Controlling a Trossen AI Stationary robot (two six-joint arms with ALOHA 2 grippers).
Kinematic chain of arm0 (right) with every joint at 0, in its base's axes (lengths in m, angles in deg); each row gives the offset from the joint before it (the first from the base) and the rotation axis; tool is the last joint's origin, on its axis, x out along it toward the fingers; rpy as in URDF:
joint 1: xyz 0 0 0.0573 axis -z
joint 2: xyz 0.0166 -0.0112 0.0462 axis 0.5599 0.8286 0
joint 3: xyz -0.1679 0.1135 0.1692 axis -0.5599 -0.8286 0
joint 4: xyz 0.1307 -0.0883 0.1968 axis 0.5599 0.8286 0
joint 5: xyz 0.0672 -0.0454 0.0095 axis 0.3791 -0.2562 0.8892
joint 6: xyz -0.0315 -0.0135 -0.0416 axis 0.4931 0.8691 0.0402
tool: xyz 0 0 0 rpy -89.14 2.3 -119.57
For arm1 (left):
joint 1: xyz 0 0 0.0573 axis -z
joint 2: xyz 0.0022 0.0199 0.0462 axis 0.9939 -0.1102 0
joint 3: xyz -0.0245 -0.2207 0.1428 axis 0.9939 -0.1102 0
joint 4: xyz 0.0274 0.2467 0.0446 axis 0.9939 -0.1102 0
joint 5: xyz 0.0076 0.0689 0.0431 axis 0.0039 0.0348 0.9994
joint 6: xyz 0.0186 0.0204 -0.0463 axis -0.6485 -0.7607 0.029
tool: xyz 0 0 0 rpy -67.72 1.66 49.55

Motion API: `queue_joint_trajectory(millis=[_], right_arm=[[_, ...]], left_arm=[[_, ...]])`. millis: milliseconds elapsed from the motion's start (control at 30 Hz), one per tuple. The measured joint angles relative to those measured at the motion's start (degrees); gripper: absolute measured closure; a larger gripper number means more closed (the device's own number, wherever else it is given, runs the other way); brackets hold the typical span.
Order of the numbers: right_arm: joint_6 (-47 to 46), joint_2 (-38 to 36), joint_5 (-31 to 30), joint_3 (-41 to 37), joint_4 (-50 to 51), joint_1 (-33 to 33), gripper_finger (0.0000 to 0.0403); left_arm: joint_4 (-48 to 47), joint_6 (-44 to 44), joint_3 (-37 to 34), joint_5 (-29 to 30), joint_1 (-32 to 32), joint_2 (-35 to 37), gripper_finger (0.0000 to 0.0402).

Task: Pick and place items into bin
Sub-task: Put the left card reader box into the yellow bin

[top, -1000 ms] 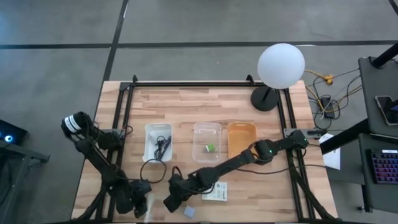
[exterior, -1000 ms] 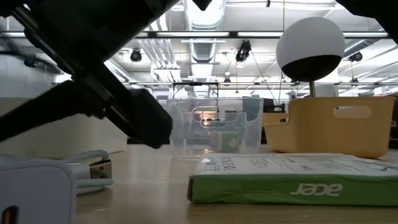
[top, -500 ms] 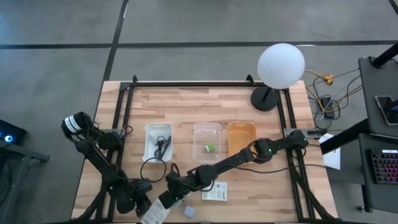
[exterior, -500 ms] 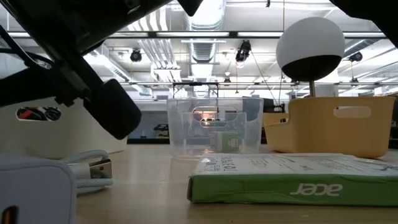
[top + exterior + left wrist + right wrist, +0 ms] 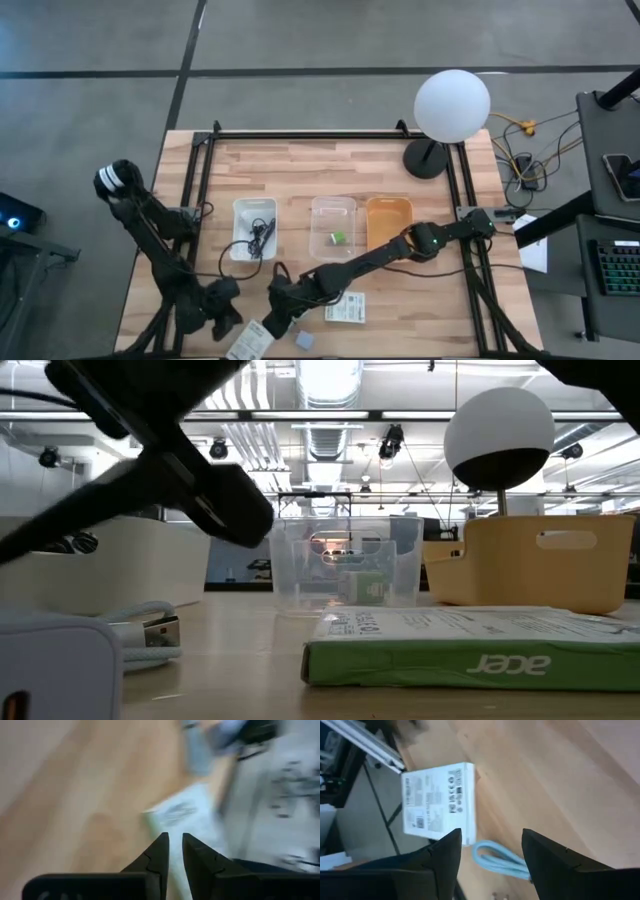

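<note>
Right gripper [image 5: 283, 318] fingers spread over the white box [image 5: 440, 800] by the tabletop's front edge, left gripper [image 5: 173, 851] nearly closed on nothing we see.

One camera looks straight down on the whole desk [image 5: 330, 190]. Another sits at desk height, facing the room. Both catch the clear bin [image 5: 333, 228] and globe lamp [image 5: 499, 426]. Wrist cameras stare closely at the white packet [image 5: 440, 800].

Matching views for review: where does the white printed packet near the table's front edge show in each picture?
High view: white printed packet at the table's front edge, left of the grey-blue cube.
Low view: cannot tell.
Left wrist view: blurred pale packet beyond the fingers.
Right wrist view: packet beside the light-blue cable.
Shared landmark: wooden table.
</note>
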Motion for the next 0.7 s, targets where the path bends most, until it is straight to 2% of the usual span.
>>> queue_joint_trajectory(millis=[67,200,300,700], right_arm=[[0.0,0.0,0.0,0.0,0.2,0.0,0.0208],[0.0,0.0,0.0,-0.1,0.1,0.0,0.0209],[0.0,0.0,0.0,-0.2,0.8,0.0,0.0209],[-0.2,0.1,-0.2,-0.2,2.8,-0.4,0.0209]], left_arm=[[3.8,-2.2,0.1,-1.0,0.0,-0.4,0.0364],[12.9,-4.6,0.1,-6.5,0.1,-6.2,0.0364],[19.0,-6.4,1.0,-7.6,0.2,-9.6,0.0364],[20.8,-8.0,1.0,-8.7,-4.1,-16.2,0.0364]])
